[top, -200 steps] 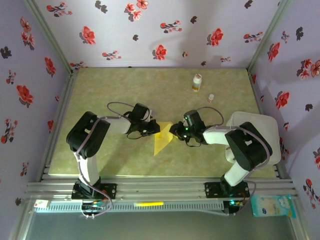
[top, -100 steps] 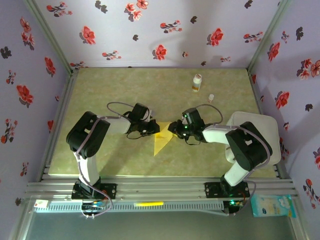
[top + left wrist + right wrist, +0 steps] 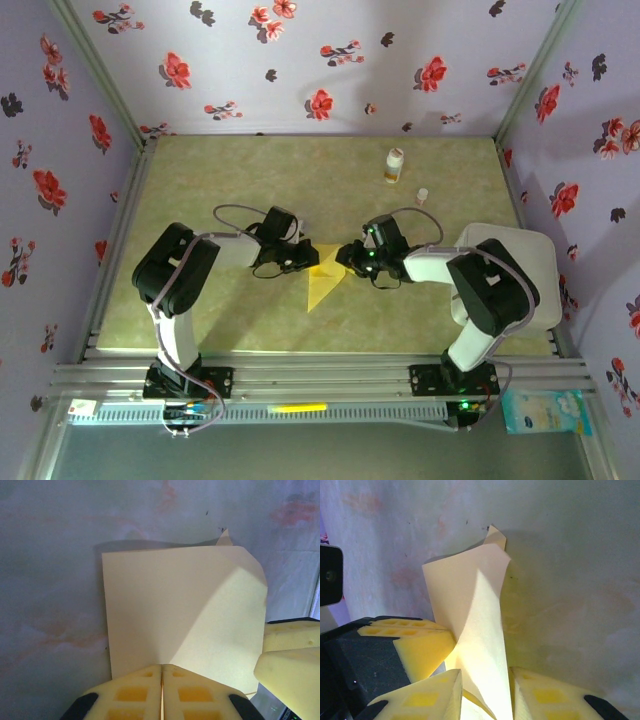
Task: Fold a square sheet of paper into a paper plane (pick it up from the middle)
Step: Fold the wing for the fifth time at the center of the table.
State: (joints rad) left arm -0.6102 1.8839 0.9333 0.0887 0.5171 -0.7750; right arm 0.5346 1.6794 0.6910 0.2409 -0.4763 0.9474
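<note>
The left claw [image 3: 161, 672] is clenched on the near edge of the square sheet of paper [image 3: 180, 610], which spreads ahead of its tips on the table [image 3: 50, 580]. Facing it across that sheet, the right claw [image 3: 487, 690] stands parted astride a raised flap, not visibly pinching. The sheet's long axis runs front to back between both claws, equally near each.

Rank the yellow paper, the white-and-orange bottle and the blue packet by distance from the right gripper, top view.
1. square sheet of paper: between the fingers of the right gripper, mid-table.
2. bottle: far side, slightly right.
3. blue packet: off the table, near right corner.
</note>
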